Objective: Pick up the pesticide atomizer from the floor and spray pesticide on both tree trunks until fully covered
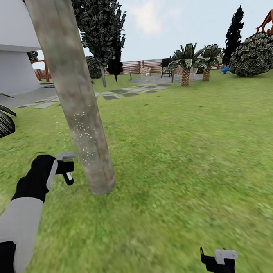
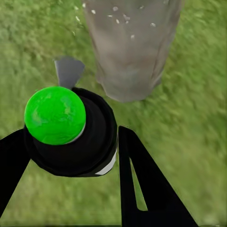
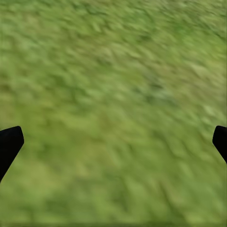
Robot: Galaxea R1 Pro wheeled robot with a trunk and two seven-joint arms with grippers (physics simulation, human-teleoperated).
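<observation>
A thick pale grey-beige mottled tree trunk (image 1: 79, 112) leans up out of the grass right in front of me. White spray specks dot its lower part and hang in the air beside it. My left gripper (image 1: 67, 168) is low, just left of the trunk's base, shut on the pesticide atomizer (image 2: 71, 137). The atomizer has a black body and a bright green round top. Its grey nozzle (image 2: 68, 71) points toward the trunk (image 2: 132, 47). A second tree (image 1: 100, 28) with a dark ragged crown stands far back. My right gripper (image 1: 218, 263) hangs open over the grass (image 3: 113, 94).
Green lawn (image 1: 187, 157) spreads to the right and ahead. Grey stepping stones (image 1: 120, 92) lead toward a paved area and a brown slat fence (image 1: 143, 65). Short palms (image 1: 185, 65), a round bush (image 1: 255, 55) and a black conifer (image 1: 234, 28) stand far back. The white house (image 1: 6, 52) is at the left.
</observation>
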